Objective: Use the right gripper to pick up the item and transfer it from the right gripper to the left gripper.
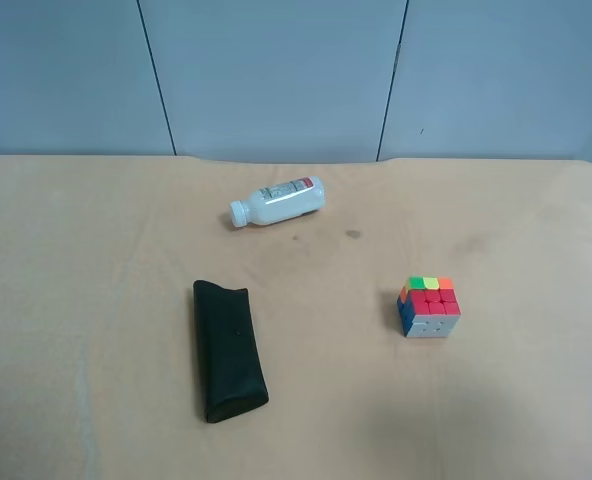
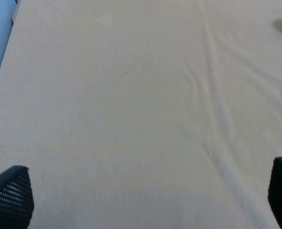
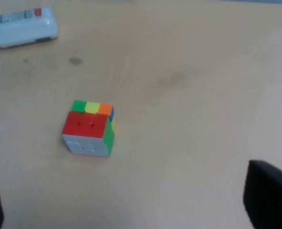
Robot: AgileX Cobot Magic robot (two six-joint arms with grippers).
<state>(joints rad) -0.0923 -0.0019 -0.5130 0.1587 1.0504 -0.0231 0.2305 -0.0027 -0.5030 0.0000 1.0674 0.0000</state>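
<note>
The puzzle cube (image 1: 429, 306) sits on the tan table, right of the middle in the exterior high view, red face up with a green, yellow and orange row behind it. In the right wrist view the cube (image 3: 88, 128) lies ahead of my right gripper (image 3: 131, 210), apart from it. That gripper is open and empty, and only its black fingertips (image 3: 268, 194) show at the frame's edges. My left gripper (image 2: 146, 200) is open and empty over bare cloth, with its fingertips (image 2: 10, 194) wide apart. Neither arm shows in the exterior high view.
A white bottle (image 1: 277, 201) lies on its side toward the back of the table and also shows in the right wrist view (image 3: 22, 26). A black pouch (image 1: 228, 349) lies left of the cube. The tan tablecloth (image 1: 96, 250) has light wrinkles.
</note>
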